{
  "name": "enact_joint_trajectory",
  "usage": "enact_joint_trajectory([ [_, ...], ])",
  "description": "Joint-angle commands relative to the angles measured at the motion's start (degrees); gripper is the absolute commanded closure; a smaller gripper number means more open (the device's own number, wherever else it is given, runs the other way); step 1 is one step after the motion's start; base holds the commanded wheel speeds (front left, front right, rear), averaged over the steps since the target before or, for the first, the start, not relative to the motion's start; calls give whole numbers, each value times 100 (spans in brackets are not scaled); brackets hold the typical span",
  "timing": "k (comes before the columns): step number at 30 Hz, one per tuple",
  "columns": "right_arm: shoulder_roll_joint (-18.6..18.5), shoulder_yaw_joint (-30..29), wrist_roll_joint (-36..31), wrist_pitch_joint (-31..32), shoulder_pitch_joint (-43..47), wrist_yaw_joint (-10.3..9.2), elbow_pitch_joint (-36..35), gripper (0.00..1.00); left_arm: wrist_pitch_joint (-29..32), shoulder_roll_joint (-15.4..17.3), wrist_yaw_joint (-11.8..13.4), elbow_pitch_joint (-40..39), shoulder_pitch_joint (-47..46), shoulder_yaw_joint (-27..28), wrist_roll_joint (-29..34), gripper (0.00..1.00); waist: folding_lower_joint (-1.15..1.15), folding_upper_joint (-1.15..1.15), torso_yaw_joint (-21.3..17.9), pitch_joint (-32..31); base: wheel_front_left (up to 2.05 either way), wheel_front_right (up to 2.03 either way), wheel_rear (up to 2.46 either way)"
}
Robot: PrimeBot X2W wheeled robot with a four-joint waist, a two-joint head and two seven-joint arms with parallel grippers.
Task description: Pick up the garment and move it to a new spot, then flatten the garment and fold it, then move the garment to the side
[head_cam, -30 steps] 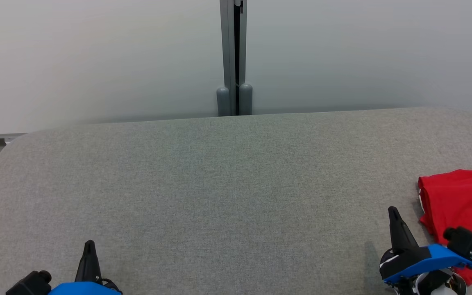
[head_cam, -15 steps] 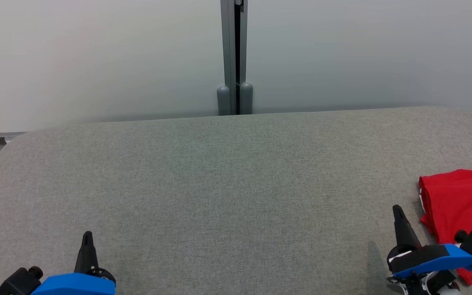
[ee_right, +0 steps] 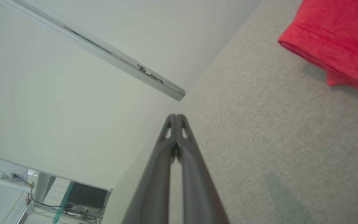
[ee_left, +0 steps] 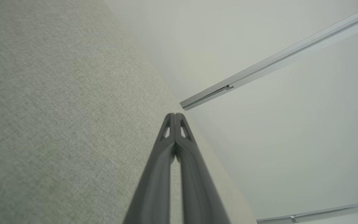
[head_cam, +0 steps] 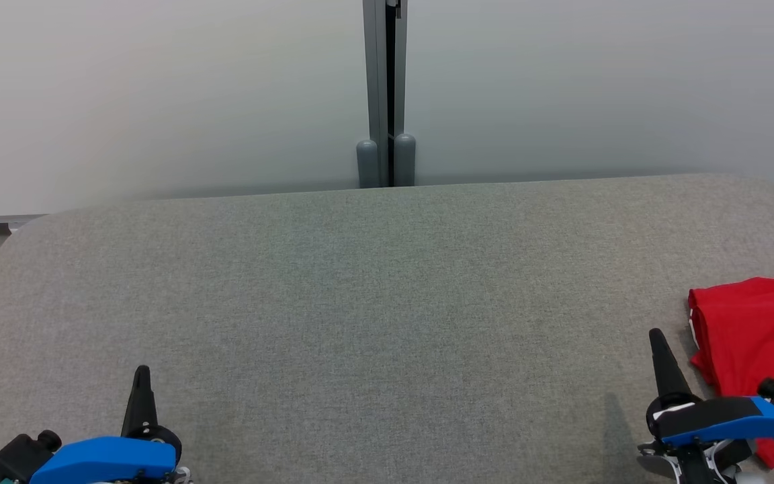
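Both grippers are clenched on nothing, left gripper (head_cam: 140, 373) and right gripper (head_cam: 656, 335) sit slightly further up the head view than a second ago, red garment (head_cam: 750, 329) lies folded at the right edge of the grey table (head_cam: 387, 302), so task looks finished

Head view's right edge cuts off the garment (head_cam: 750, 329).

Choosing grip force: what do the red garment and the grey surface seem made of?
The red garment looks like soft matte knit, perhaps cotton jersey: stitched hem, limp folds. The grey surface looks like matte woven upholstery: fine flecked weave.
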Motion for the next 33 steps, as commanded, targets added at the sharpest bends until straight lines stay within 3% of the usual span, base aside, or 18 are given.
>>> enact_joint_trajectory([
  [1,-44,-21,154,30,7,2,-107,100,27,29,-4,-92,-164,16,-123,100,0,0,1,1,0,0,0],
  [33,-60,-112,2007,492,102,2,-496,100,492,30,-6,-407,-287,38,-1888,100,0,0,25,40,0,0,0],
])
